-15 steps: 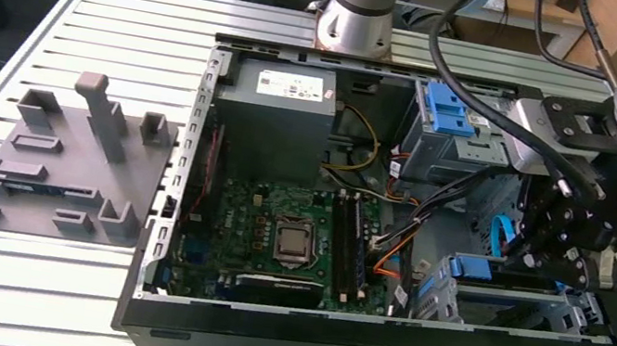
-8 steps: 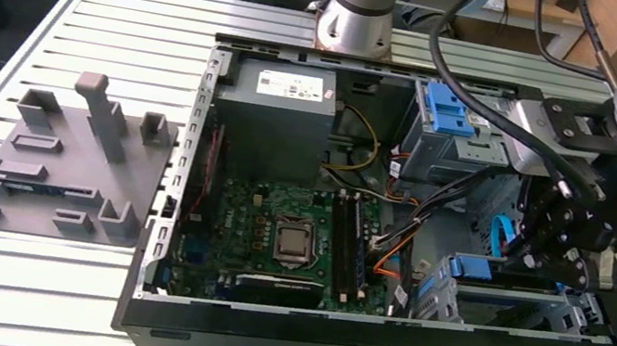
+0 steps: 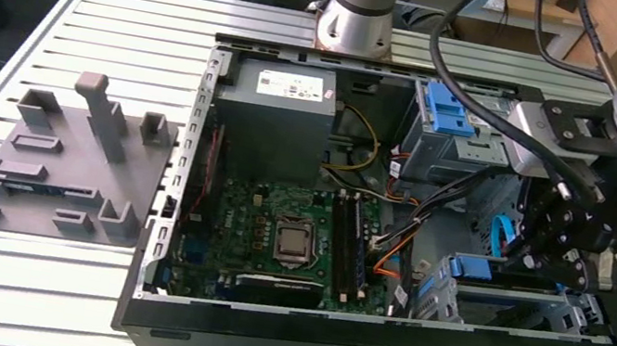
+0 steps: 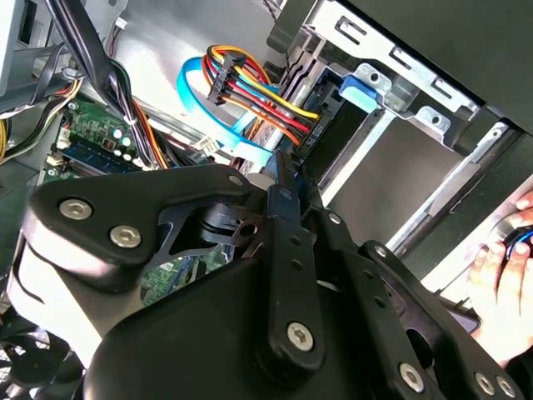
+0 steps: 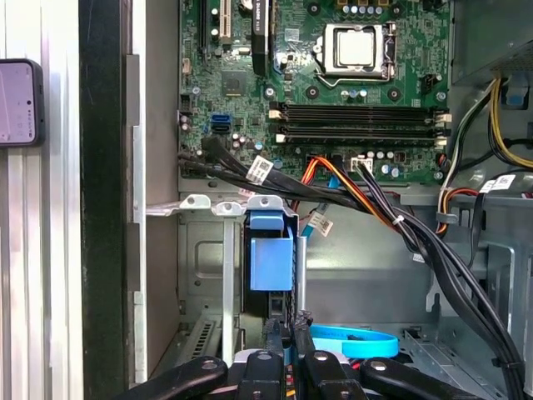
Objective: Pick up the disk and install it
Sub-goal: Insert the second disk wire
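The disk [image 3: 471, 268] stands on edge inside the silver drive cage [image 3: 566, 318] at the near right corner of the open computer case, its blue bracket [image 5: 271, 258] facing up. In the second wrist view the disk's blue tab [image 4: 364, 90] sits at the cage mouth. A blue flat cable [image 4: 200, 92] and a coloured wire bundle [image 4: 266, 92] reach the disk's end. My gripper [image 3: 531, 255] is at that end of the disk, and its two fingers are closed on something thin there.
The motherboard [image 3: 287, 226] fills the case floor, with the grey power-supply box [image 3: 283, 98] behind it. A second cage with a blue latch [image 3: 450, 112] stands at the back right. Black cables [image 5: 450, 275] cross beside the cage. A grey fixture [image 3: 72, 162] lies outside the case. A hand [image 4: 504, 279] rests nearby.
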`<state>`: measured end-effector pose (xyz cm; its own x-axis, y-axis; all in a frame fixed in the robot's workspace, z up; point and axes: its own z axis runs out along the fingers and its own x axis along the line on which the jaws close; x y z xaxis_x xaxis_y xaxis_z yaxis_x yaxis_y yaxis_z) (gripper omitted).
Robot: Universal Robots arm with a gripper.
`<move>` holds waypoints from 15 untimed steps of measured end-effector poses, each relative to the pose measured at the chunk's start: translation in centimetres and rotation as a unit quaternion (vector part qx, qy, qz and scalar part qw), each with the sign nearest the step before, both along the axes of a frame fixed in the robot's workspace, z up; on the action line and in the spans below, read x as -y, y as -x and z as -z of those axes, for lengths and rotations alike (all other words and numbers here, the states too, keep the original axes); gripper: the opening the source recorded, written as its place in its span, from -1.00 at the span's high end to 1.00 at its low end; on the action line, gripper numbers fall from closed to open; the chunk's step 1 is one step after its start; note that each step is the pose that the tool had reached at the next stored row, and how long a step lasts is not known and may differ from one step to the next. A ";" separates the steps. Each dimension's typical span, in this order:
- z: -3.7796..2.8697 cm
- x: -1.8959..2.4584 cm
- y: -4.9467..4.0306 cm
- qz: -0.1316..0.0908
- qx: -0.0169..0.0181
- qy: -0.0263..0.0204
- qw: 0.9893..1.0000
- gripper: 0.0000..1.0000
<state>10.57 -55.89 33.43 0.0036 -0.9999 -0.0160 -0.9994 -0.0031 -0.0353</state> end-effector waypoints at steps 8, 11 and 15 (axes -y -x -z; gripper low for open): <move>0.15 0.00 -0.02 0.000 0.000 -0.002 1.000 0.66; 0.23 0.01 -0.03 0.000 0.000 -0.002 1.000 0.66; 0.37 0.01 -0.04 0.000 0.000 -0.002 1.000 0.66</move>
<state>10.61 -55.91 33.06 0.0037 -0.9998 -0.0195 -0.9994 -0.0030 -0.0353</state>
